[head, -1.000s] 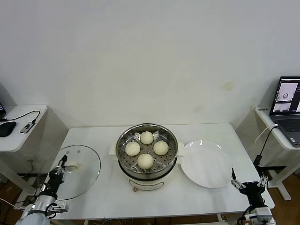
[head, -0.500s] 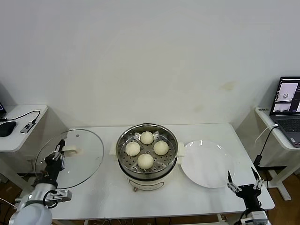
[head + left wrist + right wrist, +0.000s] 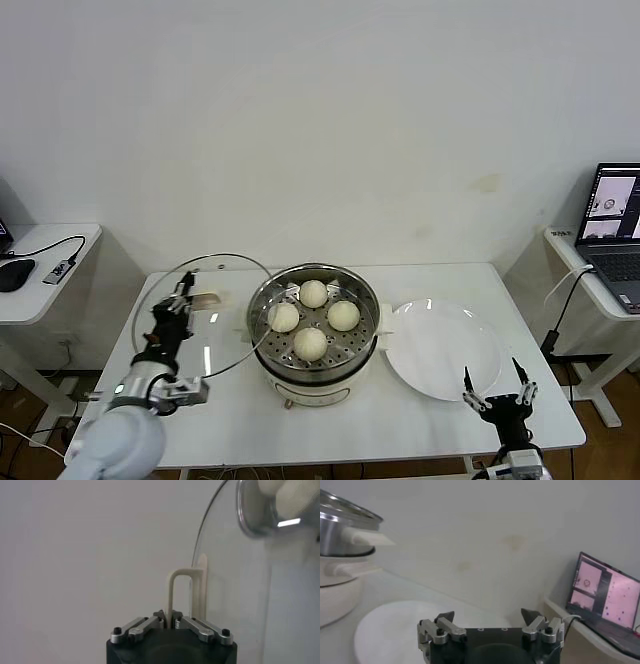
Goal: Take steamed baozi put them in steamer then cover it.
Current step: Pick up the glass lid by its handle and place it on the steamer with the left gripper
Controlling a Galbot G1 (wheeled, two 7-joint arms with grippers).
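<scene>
No brand name, label or legible writing shows on any of the items; the screen of the laptop [image 3: 612, 222] on a side table to the robot's right carries only small windows too fine to read.

On the white tabletop [image 3: 430, 420], the steamer [image 3: 313, 335] stands at centre: a round, shiny stainless-steel pot seated on a cream-white base with side handles. Its perforated tray holds the four steamed baozi [image 3: 310, 342], smooth cream-white buns set in a diamond, close to one another but mostly apart. The pot stands uncovered.

The left hand [image 3: 178, 305] is clamped together on the cream-white bar handle of the cover [image 3: 228, 330], a clear glass lid with a thin metal rim. The cover is lifted clear of the tabletop and tilted, its near edge overlapping the steamer's left rim in the head view. In the left wrist view the fingers [image 3: 144, 626] pinch the upright loop of the handle, with the glass disc [image 3: 235, 605] standing edge-on beside it and the steamer's steel wall [image 3: 255, 510] showing through the glass.

A flat white plate [image 3: 443, 349] lies just beside the steamer on its right, with nothing on it. The right hand [image 3: 498, 398] hovers at the tabletop's front right edge, near the plate's rim, its fingers spread wide apart and holding nothing. The right wrist view shows the fingertips [image 3: 445, 617] well apart, the plate [image 3: 390, 630] ahead and the steamer [image 3: 340, 535] beyond it.
</scene>
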